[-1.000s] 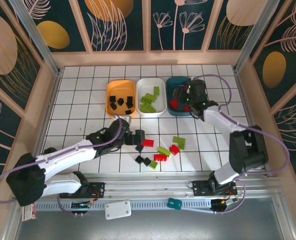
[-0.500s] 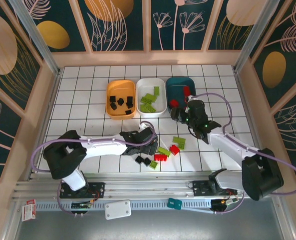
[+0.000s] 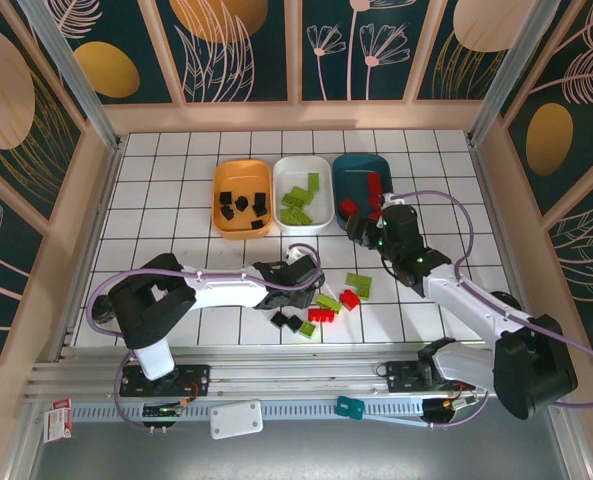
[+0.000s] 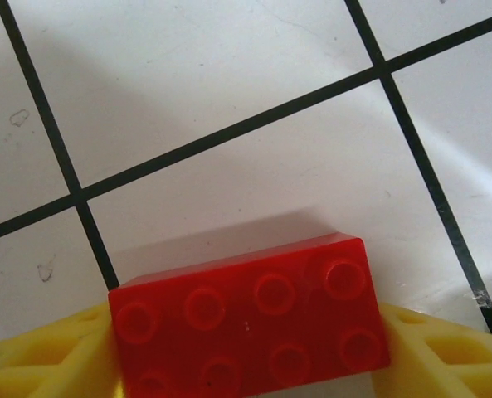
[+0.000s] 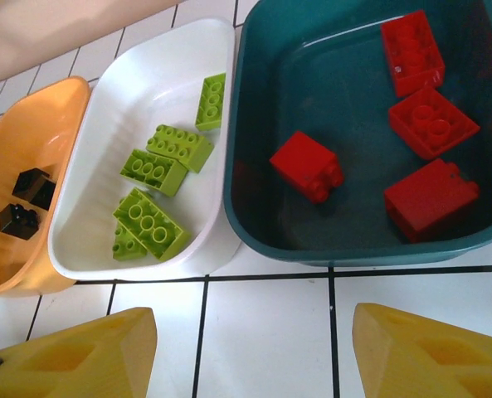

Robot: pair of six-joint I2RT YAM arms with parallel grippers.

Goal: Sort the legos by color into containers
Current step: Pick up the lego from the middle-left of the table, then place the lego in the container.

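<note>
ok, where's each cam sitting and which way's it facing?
Top external: fixed above and behind the robot, looking down on the tiled table; left arm and right arm show, left claw among loose bricks, right claw by the teal tray.
Left wrist: on that wrist, looking down at the tiles, close; its fingers flank a red brick.
Right wrist: on that wrist, angled forward and down at the orange tray, white tray and teal tray; its fingertips at the bottom, apart.
Shared: top external and right wrist both show the trays.
</note>
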